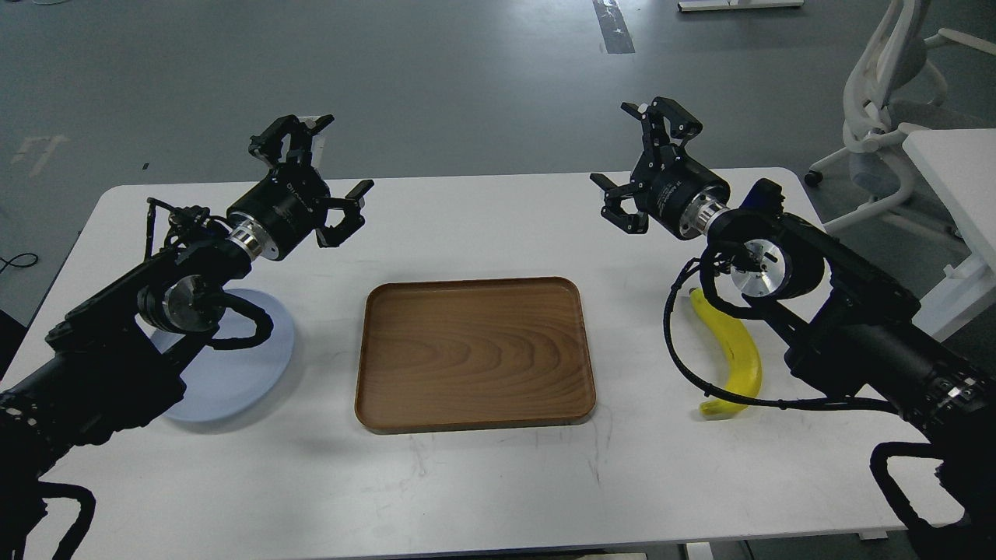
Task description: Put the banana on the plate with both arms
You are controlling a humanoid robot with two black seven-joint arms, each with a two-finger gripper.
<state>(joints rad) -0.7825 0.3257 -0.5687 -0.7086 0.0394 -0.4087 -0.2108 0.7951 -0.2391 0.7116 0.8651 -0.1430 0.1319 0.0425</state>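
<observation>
The yellow banana (735, 354) lies on the white table at the right, partly under my right arm and crossed by a black cable. The pale blue-grey plate (237, 373) sits at the left, half hidden beneath my left forearm. My left gripper (331, 159) hangs open above the table's far left, well beyond the plate, with nothing between its fingers. My right gripper (626, 152) is open too, raised over the far right of the table, up and left of the banana. Neither gripper touches anything.
A brown wooden tray (475, 408) with rounded corners lies empty in the middle of the table (498, 482). A white office chair (887, 101) and another white table's corner (953, 167) stand off to the right.
</observation>
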